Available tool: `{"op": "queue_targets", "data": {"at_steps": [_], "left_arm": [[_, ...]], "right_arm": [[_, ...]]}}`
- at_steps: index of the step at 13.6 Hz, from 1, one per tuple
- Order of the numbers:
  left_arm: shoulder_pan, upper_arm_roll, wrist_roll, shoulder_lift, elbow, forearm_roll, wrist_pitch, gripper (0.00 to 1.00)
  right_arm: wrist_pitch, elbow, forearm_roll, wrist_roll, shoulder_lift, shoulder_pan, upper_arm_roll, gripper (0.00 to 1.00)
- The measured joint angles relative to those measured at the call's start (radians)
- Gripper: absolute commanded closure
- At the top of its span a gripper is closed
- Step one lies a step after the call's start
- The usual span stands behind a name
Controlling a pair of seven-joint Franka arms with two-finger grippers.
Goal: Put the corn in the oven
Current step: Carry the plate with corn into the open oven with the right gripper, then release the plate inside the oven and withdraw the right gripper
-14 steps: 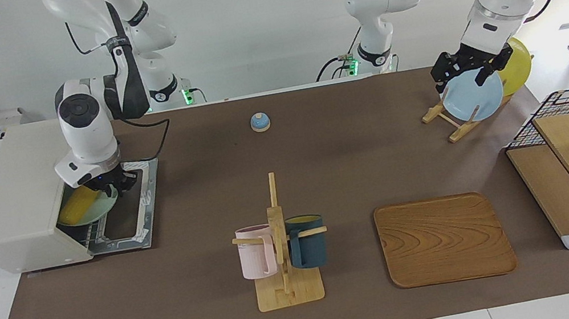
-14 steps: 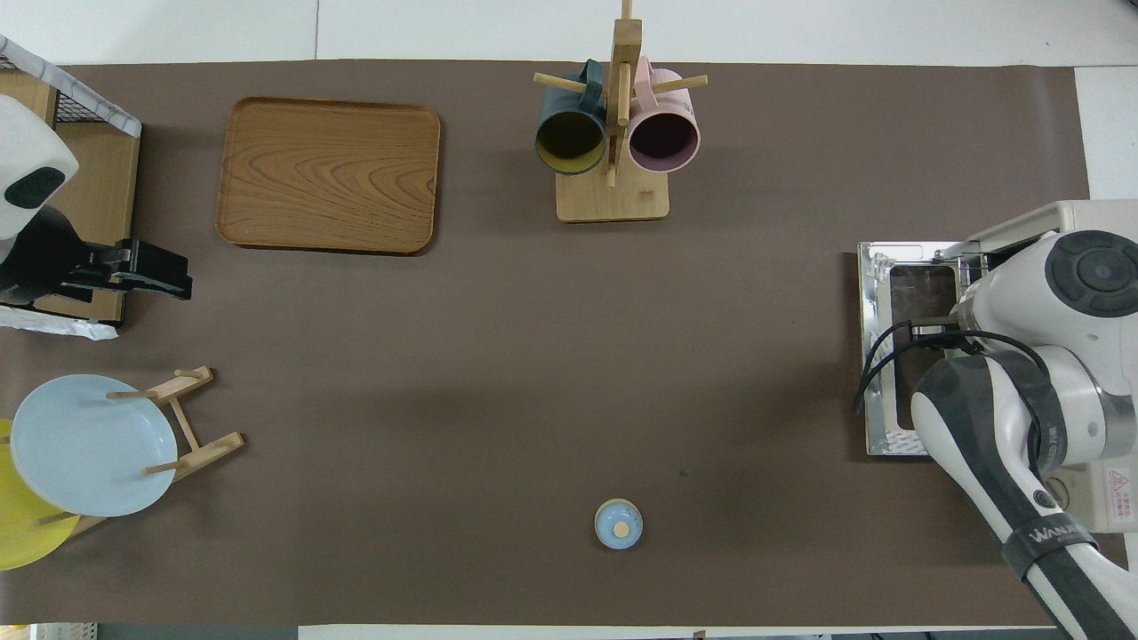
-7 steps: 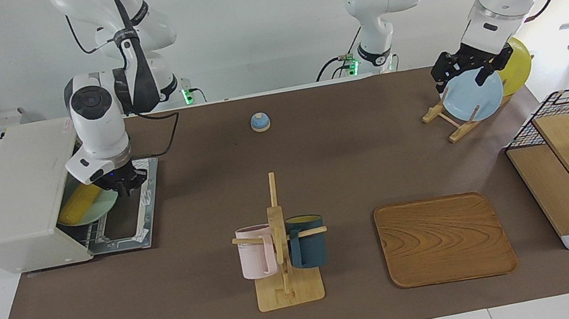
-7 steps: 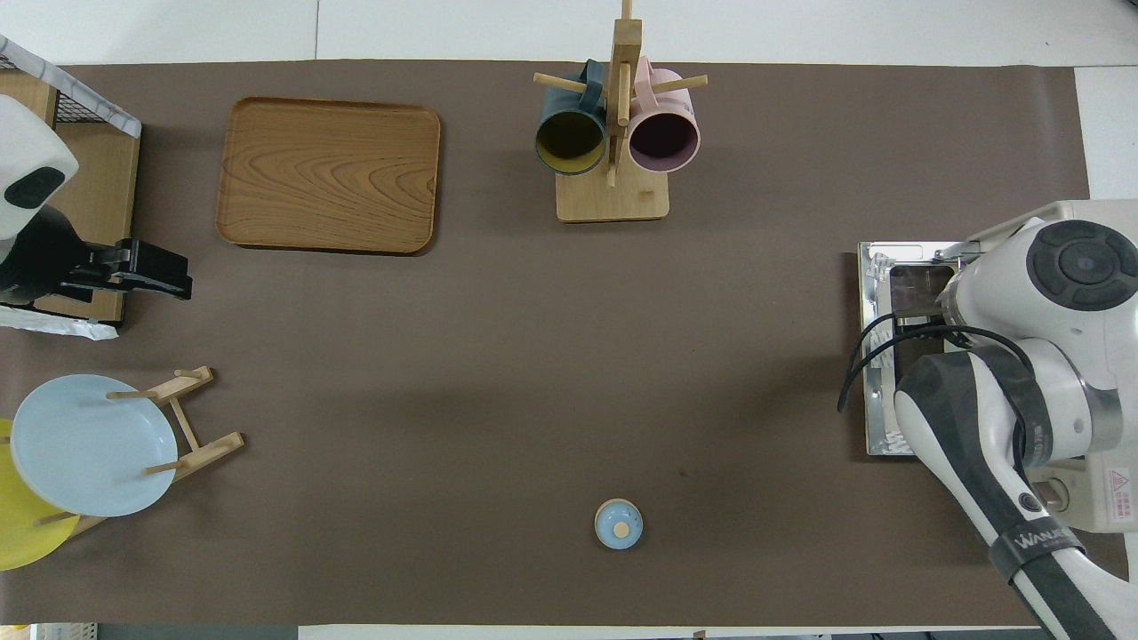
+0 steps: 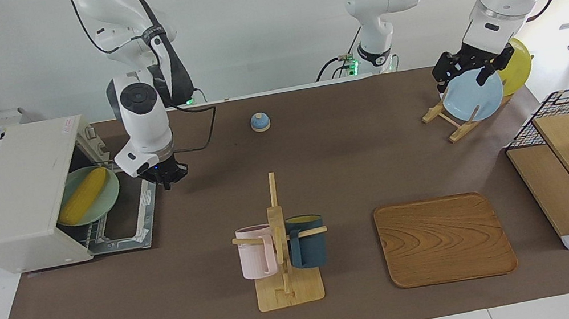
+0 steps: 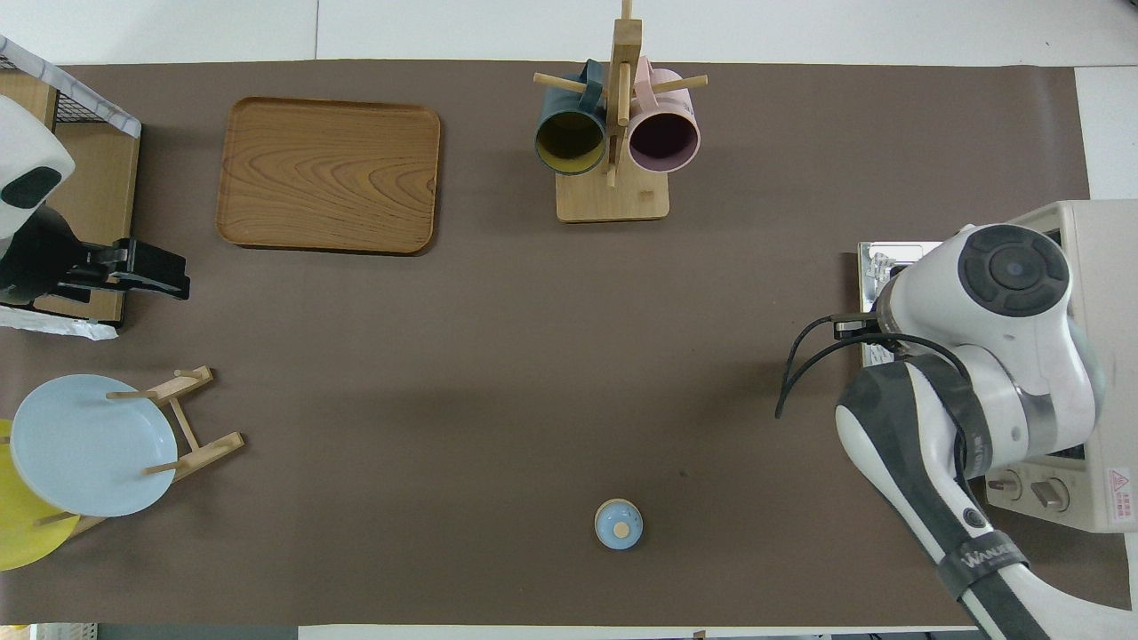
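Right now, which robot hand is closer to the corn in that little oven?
The right gripper, hanging by the open door's edge beside the corn. The left gripper waits by the plate rack.

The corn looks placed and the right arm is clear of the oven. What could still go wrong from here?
The green plate carrying the corn juts past the oven mouth over the lowered door; closing that door would probably strike the plate's rim and might tip the corn off. The right gripper, shut and empty, hangs low by the door's outer edge, so a careless move could clip it. The left gripper, open, waits near the blue plate.
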Motion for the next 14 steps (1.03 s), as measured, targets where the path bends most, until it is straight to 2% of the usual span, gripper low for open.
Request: {"op": "queue_targets", "data": {"at_steps": [6,9,14], "left_arm": [[0.001,0.000,0.000,0.000,0.000,0.000,0.000,0.00],[0.001,0.000,0.000,0.000,0.000,0.000,0.000,0.00],[0.002,0.000,0.000,0.000,0.000,0.000,0.000,0.00]], "right_arm": [[0.107,-0.027,0.000,0.000,0.083,-0.039,-0.004,1.00],[0.113,-0.026,0.000,-0.003,0.090,-0.084,-0.005,1.00],[0.075,-0.011,-0.043,-0.008,0.088,-0.089,-0.004,1.00]]}}
